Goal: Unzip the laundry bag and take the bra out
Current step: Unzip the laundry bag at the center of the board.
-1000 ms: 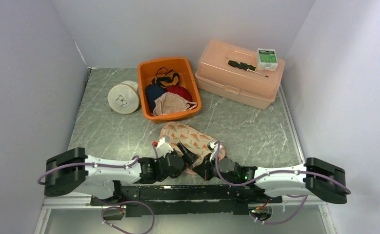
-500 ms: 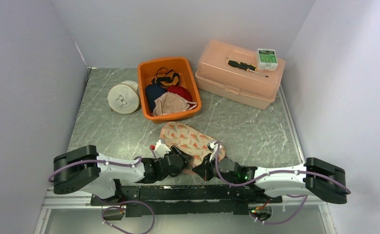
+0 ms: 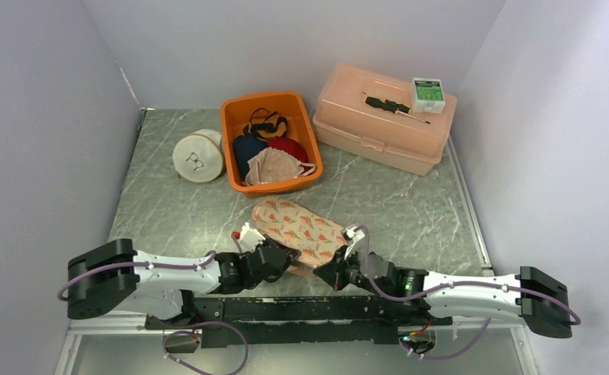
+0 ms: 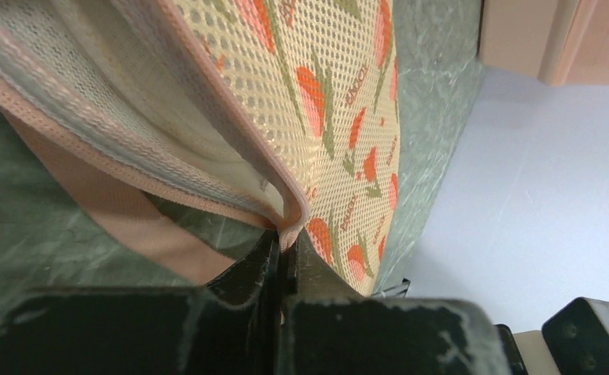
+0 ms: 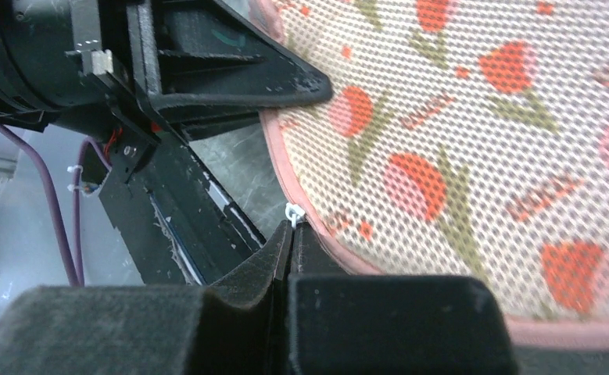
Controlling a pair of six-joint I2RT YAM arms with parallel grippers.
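The laundry bag (image 3: 297, 225) is cream mesh with orange tulips and pink trim, at the front middle of the table, its near edge held up. My left gripper (image 3: 287, 258) is at its near left edge, and the left wrist view shows that gripper (image 4: 284, 238) shut on the pink trim of the bag (image 4: 324, 94). At the near edge my right gripper (image 3: 323, 275) is shut; in the right wrist view this gripper (image 5: 291, 228) pinches the white zipper pull (image 5: 292, 212) on the bag's rim (image 5: 457, 141). Beige-pink fabric (image 4: 129, 226) shows under the lifted edge; I cannot tell if it is the bra.
An orange basket (image 3: 310, 137) of clothes stands behind the bag, with a round white pouch (image 3: 198, 156) to its left. At the back right is a peach plastic box (image 3: 379, 133) carrying a screwdriver (image 3: 395, 107) and a small green-and-white box (image 3: 428, 94).
My left gripper has closed on the bag's trim after standing open. The bag has shifted a little left. The right arm has stretched out to the right, still pinched shut.
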